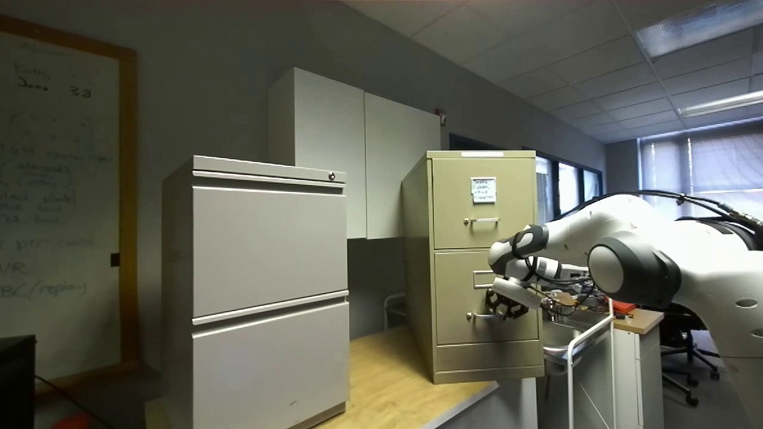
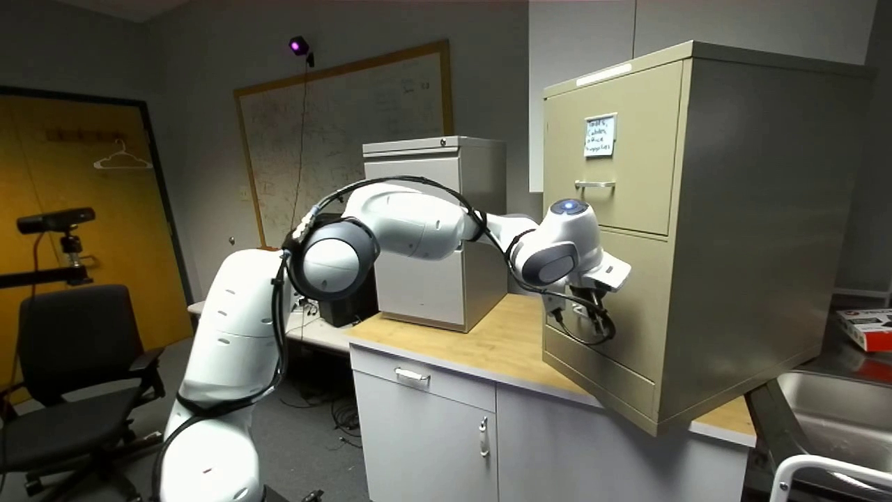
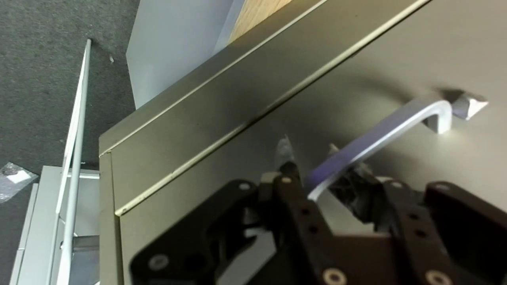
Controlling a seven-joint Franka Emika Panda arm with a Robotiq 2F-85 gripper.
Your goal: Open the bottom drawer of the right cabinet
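The right cabinet [image 1: 486, 205] is tan metal with two stacked drawers. It shows in both exterior views [image 2: 759, 230]. Its bottom drawer [image 1: 456, 277] is flush with the cabinet front. In the wrist view, the drawer's metal handle [image 3: 384, 132] runs diagonally into the space between my gripper's fingers [image 3: 315, 158]. The handle crosses in front of the right finger, and its lower end is hidden by the left finger. The fingers stand a little apart around the bar; whether they press on it I cannot tell. In an exterior view the gripper [image 1: 503, 304] is at that handle.
A light grey two-drawer cabinet [image 1: 268, 256] stands beside the tan one on a wooden counter [image 1: 393, 363]. A metal sink [image 2: 843, 411] and a white rail [image 1: 572, 381] lie on the tan cabinet's other side. The tan cabinet's front corner overhangs the counter edge.
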